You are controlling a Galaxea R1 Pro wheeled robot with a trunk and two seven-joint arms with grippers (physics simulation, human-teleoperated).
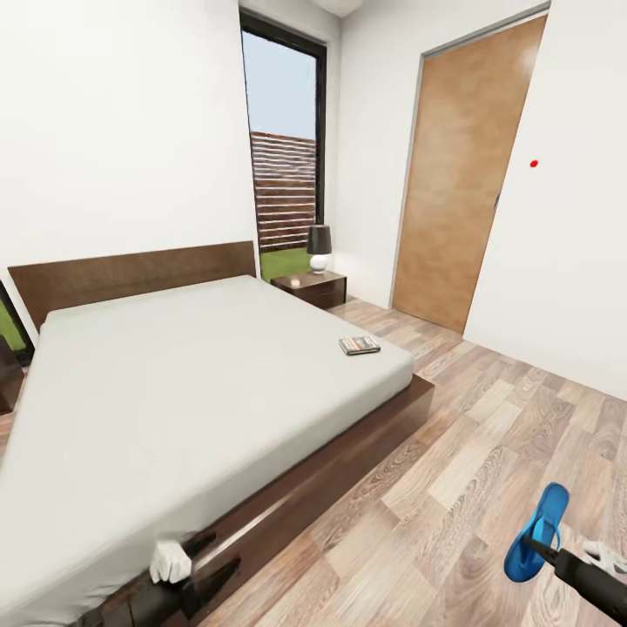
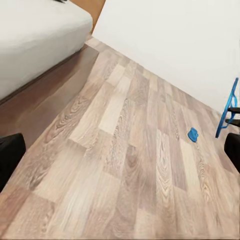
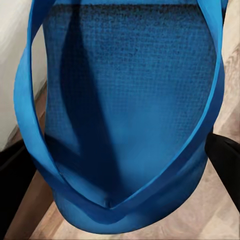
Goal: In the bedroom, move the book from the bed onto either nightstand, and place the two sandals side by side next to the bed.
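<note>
Blue sandal (image 1: 537, 533) gripped in right jaws above floor, left jaws parted, book (image 1: 359, 345) on bed (image 1: 174, 383)

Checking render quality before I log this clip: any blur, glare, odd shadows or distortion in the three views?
Head view: wide-angle tilt, door and window lean; flat even light, soft sheen on the floor, no hard shadows. Left wrist view: sharp floor planks. Right wrist view: sandal very close, weave readable, its straps cast dark shadows on the sole.

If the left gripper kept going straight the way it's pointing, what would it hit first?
Most likely the bare wood floor; the left gripper is open and aimed down at the planks, and nothing else seems to lie in its line.
</note>
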